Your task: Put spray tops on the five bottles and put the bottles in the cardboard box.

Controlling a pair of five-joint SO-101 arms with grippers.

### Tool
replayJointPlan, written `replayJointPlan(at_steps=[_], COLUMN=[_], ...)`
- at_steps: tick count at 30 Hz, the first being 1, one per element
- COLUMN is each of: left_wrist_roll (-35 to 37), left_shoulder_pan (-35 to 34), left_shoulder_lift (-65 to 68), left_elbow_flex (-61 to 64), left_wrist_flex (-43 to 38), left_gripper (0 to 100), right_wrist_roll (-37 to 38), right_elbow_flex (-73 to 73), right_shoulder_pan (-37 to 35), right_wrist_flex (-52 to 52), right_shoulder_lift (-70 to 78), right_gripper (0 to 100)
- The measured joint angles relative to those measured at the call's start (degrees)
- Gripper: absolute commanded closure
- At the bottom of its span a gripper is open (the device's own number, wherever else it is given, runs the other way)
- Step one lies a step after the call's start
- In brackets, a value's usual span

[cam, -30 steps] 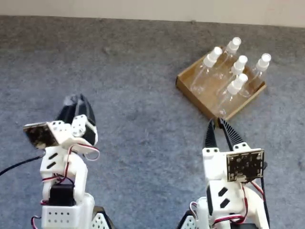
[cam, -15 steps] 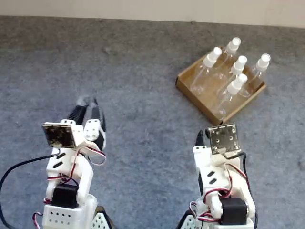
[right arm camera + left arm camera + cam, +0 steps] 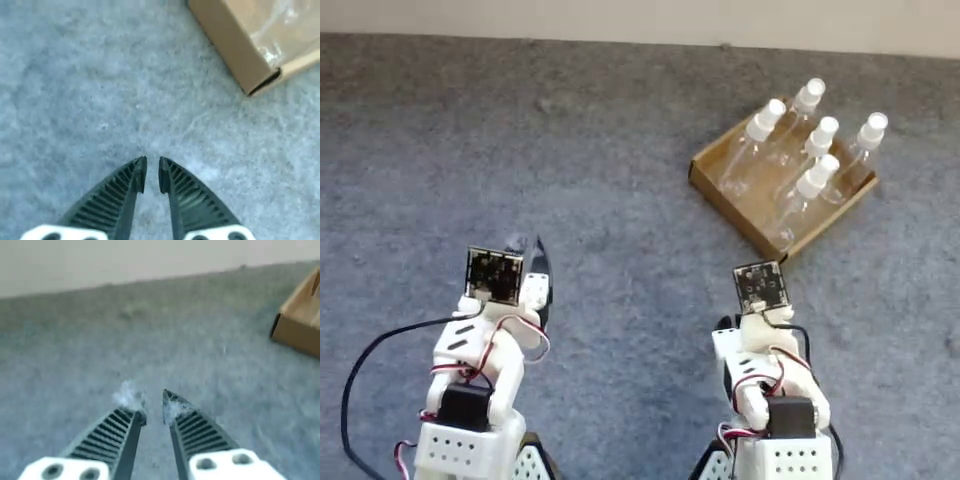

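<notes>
Left wrist view, tool: left gripper [image 3: 154,407] has its black ribbed jaws drawn almost together, a slit between the tips, nothing pinched.
Right wrist view, tool: right gripper [image 3: 152,172] likewise nearly pressed together and empty, above bare carpet, short of the box corner.
Arms: left arm [image 3: 485,340] and right arm [image 3: 770,370] both folded back over their bases.
Change: within the last second both arms have retracted; the right gripper's tips were just beside the box's near corner and are now well apart from it. The left has pulled in from its outstretched pose.
Box: shallow brown cardboard box [image 3: 725,205] sits near the table's far right, undisturbed.
Bottles: five clear plastic bottles [image 3: 807,160] stand upright inside the box, each with a white spray top [image 3: 817,175] fitted.
Surface: grey carpeted table top [image 3: 620,130].
Reading: capping and boxing look finished; the retreat reads as a return to rest, not a new reach.
</notes>
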Motion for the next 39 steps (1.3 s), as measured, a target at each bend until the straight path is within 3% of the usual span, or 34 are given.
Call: replayJointPlan(at_steps=[18, 31, 39], left_wrist_roll=[-0.35, -0.26, -0.35], left_shoulder_pan=[0.0, -9.93, -9.93], left_shoulder_lift=[0.0, 0.0, 0.0], left_elbow_flex=[0.0, 0.0, 0.0], left_wrist_flex=[34.64, 37.36, 37.36], left_gripper=[99, 99, 99], right_wrist_roll=[0.0, -0.26, -8.97], right_elbow_flex=[0.0, 0.0, 0.0], right_shoulder_pan=[-0.09, -0.09, -0.09], right_wrist_flex=[7.91, 7.91, 7.91], right_shoulder_lift=[0.0, 0.0, 0.0], right_gripper=[97.1, 97.5, 97.5])
